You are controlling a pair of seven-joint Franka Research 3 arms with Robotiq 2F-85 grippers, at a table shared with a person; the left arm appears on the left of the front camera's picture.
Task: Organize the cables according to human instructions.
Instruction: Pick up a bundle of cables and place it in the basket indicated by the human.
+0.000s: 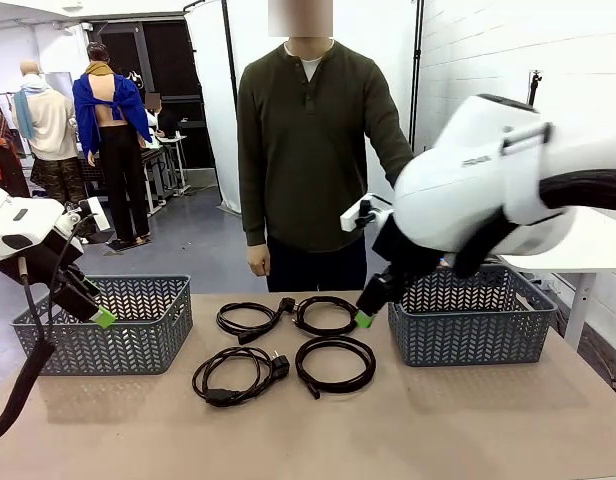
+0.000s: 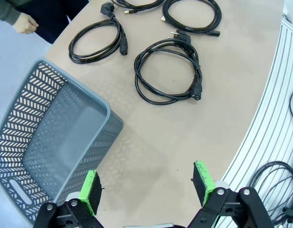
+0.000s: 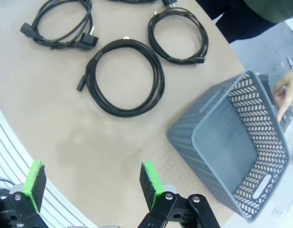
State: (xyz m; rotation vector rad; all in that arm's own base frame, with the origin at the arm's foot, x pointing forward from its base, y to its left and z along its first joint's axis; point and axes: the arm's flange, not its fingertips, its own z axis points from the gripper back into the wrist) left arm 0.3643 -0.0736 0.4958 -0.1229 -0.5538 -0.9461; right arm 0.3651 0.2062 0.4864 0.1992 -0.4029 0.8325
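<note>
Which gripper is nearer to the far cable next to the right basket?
Right. The right gripper hangs just beside that cable, between it and the right basket. The left gripper is far off, at the left basket.

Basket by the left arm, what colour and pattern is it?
The basket is grey with zigzag slots in its walls; the left wrist view shows it best.
</note>
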